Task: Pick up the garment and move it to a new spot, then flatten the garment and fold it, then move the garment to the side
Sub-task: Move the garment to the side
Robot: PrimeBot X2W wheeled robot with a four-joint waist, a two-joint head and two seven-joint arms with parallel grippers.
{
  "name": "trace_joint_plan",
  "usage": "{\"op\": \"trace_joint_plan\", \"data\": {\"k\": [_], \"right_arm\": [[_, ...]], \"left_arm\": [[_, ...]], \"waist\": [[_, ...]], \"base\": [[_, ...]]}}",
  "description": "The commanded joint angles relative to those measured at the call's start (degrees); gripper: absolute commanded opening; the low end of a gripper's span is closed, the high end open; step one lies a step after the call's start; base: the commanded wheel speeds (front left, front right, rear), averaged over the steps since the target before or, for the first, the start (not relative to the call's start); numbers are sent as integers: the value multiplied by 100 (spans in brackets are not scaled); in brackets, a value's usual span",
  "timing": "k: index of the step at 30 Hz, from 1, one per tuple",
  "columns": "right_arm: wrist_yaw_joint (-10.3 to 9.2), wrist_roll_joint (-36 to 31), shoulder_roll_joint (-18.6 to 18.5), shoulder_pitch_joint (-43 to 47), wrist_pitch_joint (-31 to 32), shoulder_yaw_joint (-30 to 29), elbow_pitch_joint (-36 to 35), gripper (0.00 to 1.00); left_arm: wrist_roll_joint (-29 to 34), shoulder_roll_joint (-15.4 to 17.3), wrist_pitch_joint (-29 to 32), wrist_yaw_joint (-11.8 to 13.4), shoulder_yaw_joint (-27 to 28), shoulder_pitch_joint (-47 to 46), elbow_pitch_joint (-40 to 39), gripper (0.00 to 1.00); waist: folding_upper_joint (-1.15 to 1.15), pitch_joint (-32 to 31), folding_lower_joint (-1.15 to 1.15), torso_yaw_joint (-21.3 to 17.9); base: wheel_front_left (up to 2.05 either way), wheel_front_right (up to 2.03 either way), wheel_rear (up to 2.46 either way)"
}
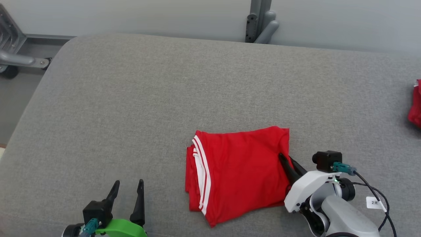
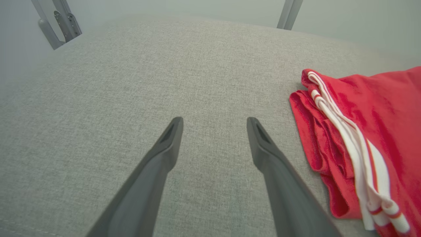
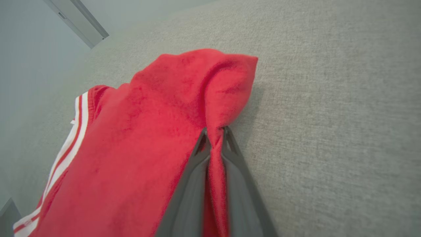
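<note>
Red garment [image 1: 236, 171] lies as a compact rectangle near the front edge of the grey cushioned surface [image 1: 131, 98], right of centre, with the white-striped trim [image 1: 200, 171] along its left side. It looks folded and fairly flat, so I read this as the last step: moving it to the side. Right gripper [image 1: 285, 158] is pinched nearly shut on the garment's right edge. The right wrist view shows a ridge of red cloth squeezed between the two fingers and bunching up just past the tips. I can't tell from that view how many layers are in the pinch (could be just the top ply). Left gripper [image 1: 129, 182] sits wide apart and holds nothing. It hovers over bare fabric at the near left, beside the trim but not touching it. A second red item [image 1: 416, 105] sits at the far right edge, well apart from the garment. The next move calls for a low drag or a shallow lift toward the side, kept slow so the stack moves as one. If only the top layer is gripped, the fold will peel open. A one-point grip also risks the left part trailing and skewing, so the left gripper may need to steady the trim edge.
</note>
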Motion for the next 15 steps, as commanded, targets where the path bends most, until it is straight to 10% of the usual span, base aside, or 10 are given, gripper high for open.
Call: {"op": "trace_joint_plan", "data": {"k": [1,15], "right_arm": [[-12,-41,-75,22,-14,-53,-23,0],[-11,-323,-59,244,-14,-442,-299,0]], "left_arm": [[28,16,4,-8,23,55,-15,100],[22,16,4,-56,46,-49,-115,100]], "waist": [[0,-168,0,-282],[0,-311,0,-2790]], "base": [[0,0,0],[0,0,0]]}}
